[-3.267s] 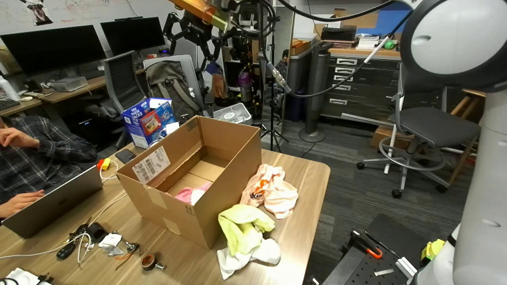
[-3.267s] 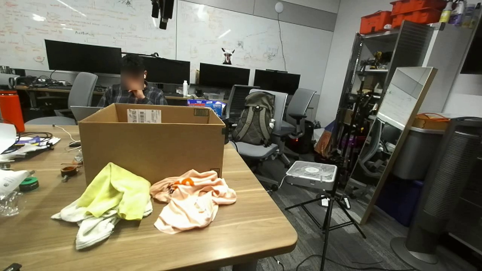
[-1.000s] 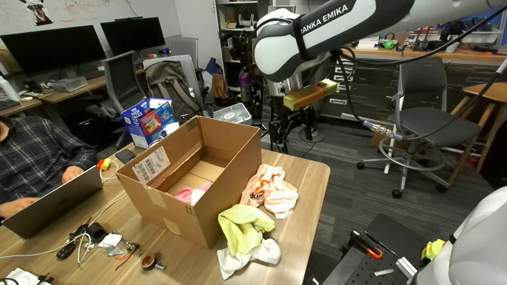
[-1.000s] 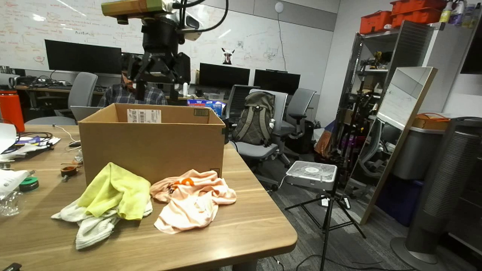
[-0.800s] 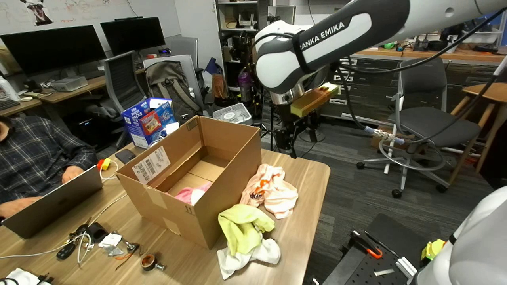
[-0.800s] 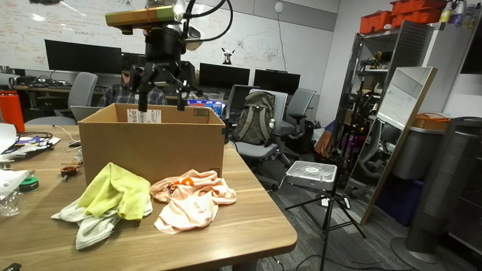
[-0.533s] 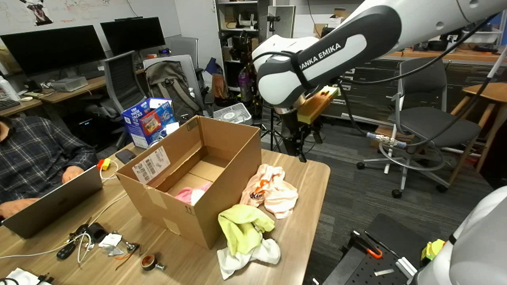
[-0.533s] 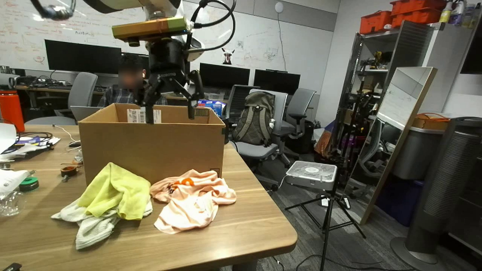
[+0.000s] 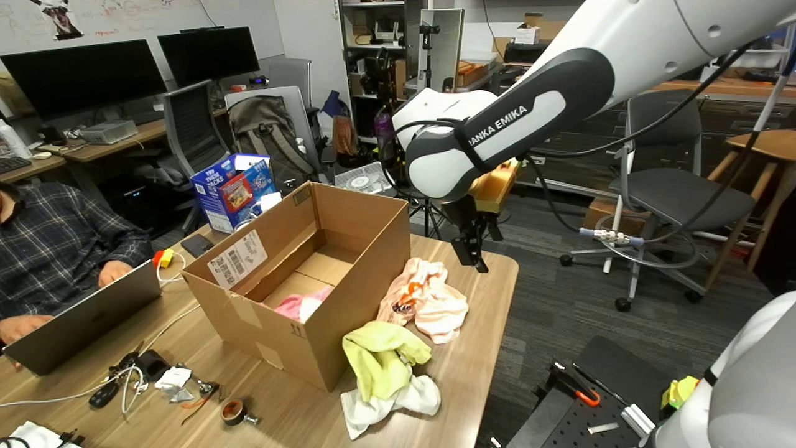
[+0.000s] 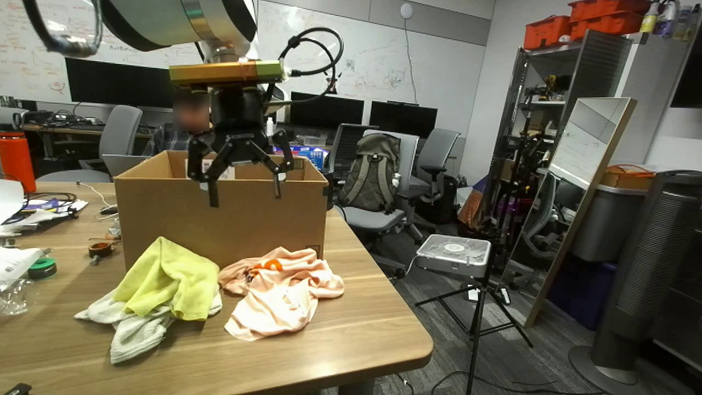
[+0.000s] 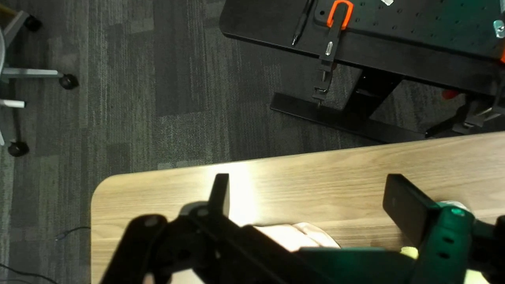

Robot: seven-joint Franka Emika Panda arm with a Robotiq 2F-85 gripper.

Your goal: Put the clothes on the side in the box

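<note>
A peach cloth [image 9: 435, 308] lies crumpled on the table against the box's long side; it also shows in an exterior view [image 10: 285, 299]. A yellow-green cloth [image 9: 379, 358] lies beside it on a white cloth [image 9: 413, 398]. The open cardboard box [image 10: 164, 214] holds a pink and white cloth [image 9: 298, 305]. My gripper [image 10: 245, 198] is open and empty, pointing down, above the table and apart from the cloths. In the wrist view the gripper [image 11: 307, 181] has its fingers wide apart, and part of the peach cloth [image 11: 292, 234] shows behind them.
The box's tall wall [image 9: 367, 292] stands next to the cloths. A laptop [image 9: 87, 317] with a seated person, a tape roll [image 9: 233, 410] and a blue carton [image 9: 233, 193] are around the box. The table's edge [image 11: 165, 169] is near, with a black cart [image 11: 394, 35] beyond it.
The arm has swung into view and my gripper has come down beside the box, toward the table. The gripper stays open. The cloths and box have not moved.
</note>
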